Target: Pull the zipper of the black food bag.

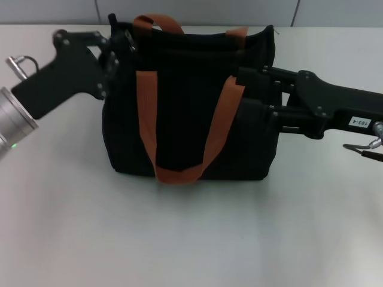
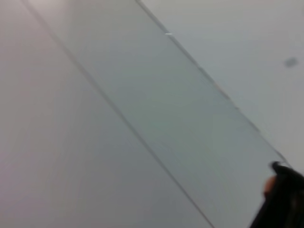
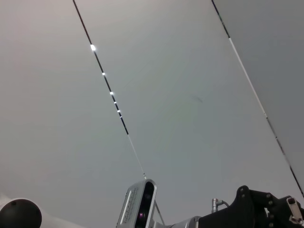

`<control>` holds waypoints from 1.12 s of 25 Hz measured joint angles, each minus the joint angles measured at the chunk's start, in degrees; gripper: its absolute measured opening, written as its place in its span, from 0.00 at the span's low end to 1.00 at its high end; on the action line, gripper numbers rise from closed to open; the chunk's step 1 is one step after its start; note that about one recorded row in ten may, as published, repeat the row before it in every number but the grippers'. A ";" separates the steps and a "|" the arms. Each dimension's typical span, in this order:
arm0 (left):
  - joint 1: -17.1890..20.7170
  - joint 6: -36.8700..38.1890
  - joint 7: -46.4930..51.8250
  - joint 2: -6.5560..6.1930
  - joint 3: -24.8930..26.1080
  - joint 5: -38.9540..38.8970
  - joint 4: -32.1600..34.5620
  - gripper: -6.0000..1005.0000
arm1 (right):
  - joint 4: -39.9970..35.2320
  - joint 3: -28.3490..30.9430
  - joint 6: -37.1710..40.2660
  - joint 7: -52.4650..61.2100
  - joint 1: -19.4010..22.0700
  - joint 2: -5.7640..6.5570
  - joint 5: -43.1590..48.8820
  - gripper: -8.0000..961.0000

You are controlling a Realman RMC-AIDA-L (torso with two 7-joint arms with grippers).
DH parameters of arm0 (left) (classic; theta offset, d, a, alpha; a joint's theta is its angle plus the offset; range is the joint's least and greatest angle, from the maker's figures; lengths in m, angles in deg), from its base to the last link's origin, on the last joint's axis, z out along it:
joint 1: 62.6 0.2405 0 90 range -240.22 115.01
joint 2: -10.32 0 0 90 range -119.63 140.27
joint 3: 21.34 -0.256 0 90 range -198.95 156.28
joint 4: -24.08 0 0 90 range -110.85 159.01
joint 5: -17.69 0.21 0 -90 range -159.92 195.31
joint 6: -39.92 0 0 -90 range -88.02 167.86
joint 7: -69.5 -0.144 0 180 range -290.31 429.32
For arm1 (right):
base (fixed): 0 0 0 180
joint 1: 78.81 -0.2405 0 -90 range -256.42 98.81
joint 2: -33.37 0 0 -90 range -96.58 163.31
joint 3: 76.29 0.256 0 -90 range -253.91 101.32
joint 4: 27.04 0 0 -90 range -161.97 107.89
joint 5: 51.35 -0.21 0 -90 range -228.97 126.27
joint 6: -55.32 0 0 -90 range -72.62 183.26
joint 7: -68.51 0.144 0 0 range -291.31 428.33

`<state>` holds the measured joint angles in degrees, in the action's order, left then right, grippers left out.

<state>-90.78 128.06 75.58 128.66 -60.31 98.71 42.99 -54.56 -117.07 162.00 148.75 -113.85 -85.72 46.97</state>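
The black food bag (image 1: 185, 101) stands upright in the middle of the table in the head view, with two rust-orange strap handles (image 1: 146, 113). The silver zipper pull does not show; it is hidden or too small to make out. My left gripper (image 1: 116, 51) is at the bag's top left corner, against the top edge. My right gripper (image 1: 248, 92) reaches in from the right, its two fingers (image 1: 263, 76) apart and lying against the bag's right end. A black shape (image 2: 285, 199) shows in a corner of the left wrist view.
The pale table (image 1: 191, 239) stretches in front of the bag and to both sides. A grey wall (image 1: 197, 12) runs behind it. The right wrist view shows only wall panels, a camera housing (image 3: 140, 204), a black arm part (image 3: 256, 209) and a white rounded part with a black end.
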 joint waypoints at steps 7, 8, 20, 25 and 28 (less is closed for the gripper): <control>0.06 0.22 -2.85 0.40 -0.09 -1.17 -0.71 0.03 | -2.21 -0.16 -0.36 6.19 -2.68 0.02 0.09 0.75; -0.01 0.26 -2.90 0.40 0.04 -1.23 -1.16 0.03 | -2.75 -0.16 -0.52 6.86 -3.28 0.00 0.14 0.75; 0.92 -0.01 2.54 0.39 0.70 -3.91 -3.69 0.03 | -7.88 -4.31 -12.21 9.07 -9.74 0.04 0.46 0.74; 1.35 -0.09 4.93 0.45 0.71 -4.23 -4.43 0.03 | -10.26 -9.08 -19.79 13.53 -12.34 0.06 0.47 0.48; 1.33 -0.14 4.77 0.48 0.69 -4.27 -5.08 0.03 | -10.37 -9.95 -21.31 14.74 -13.21 0.08 0.47 0.44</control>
<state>-89.45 127.92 80.34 129.14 -59.62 94.43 37.90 -64.93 -127.02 140.69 163.50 -127.07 -85.65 47.44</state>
